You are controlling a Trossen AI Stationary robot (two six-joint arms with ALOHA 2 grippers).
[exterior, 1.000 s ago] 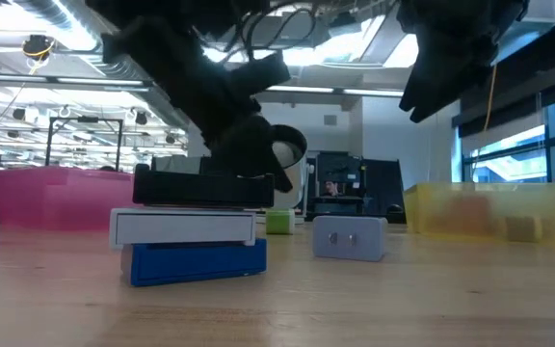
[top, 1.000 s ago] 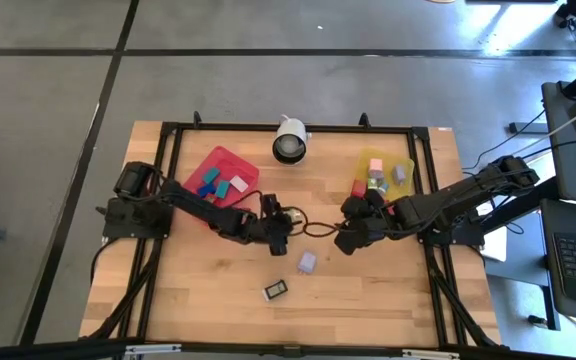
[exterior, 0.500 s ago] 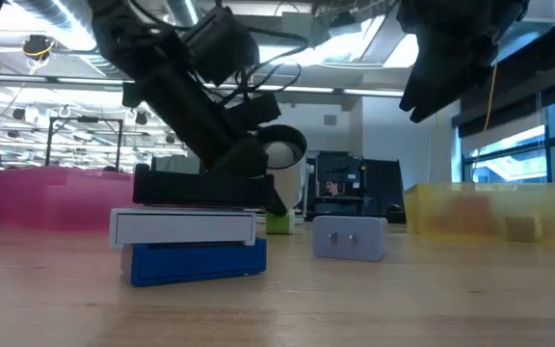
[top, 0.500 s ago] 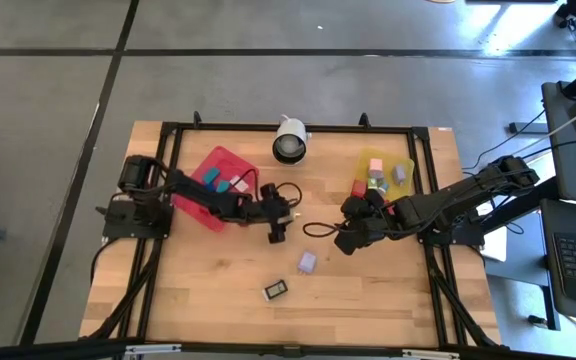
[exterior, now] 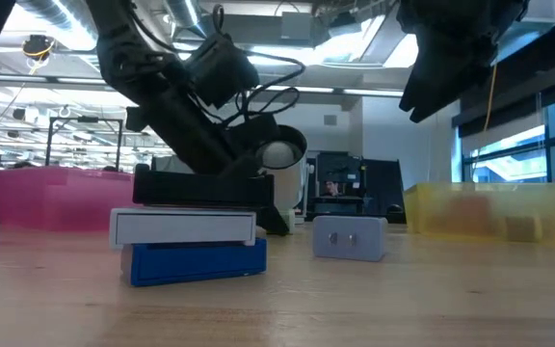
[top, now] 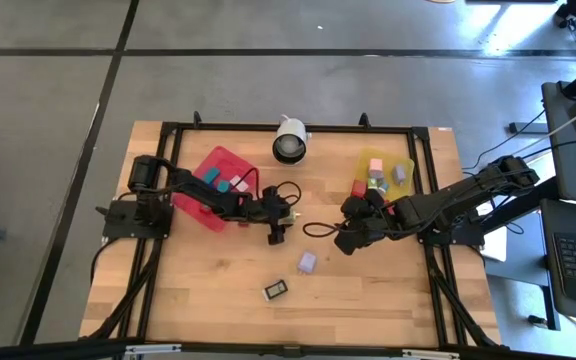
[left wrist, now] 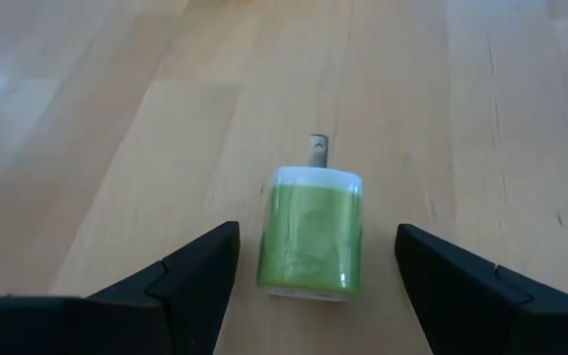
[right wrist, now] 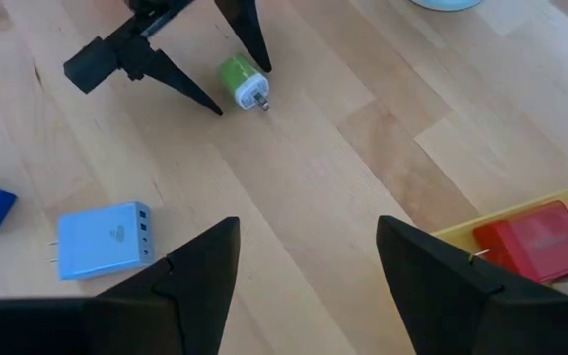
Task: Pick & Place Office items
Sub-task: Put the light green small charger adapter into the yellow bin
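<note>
One green charger (left wrist: 311, 234) now lies between my left gripper's (left wrist: 314, 271) open fingers, which have come down from above it. Grasp follows. Right gripper (right wrist: 299, 261) waits open.

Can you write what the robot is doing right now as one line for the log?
left pincer: open, straddling green plug | plug: lying on table, not gripped | right pincer: open, empty

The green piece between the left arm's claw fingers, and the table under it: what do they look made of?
The green piece looks like glossy moulded plastic: smooth green body with soft highlights, a white rim, and a small metal-looking prong at its far end, so probably a plug adapter. The table looks like pale wood with a matt finish: long plank seams and fine grain run along it. The left claw stands open around the piece, apart from it.
</note>
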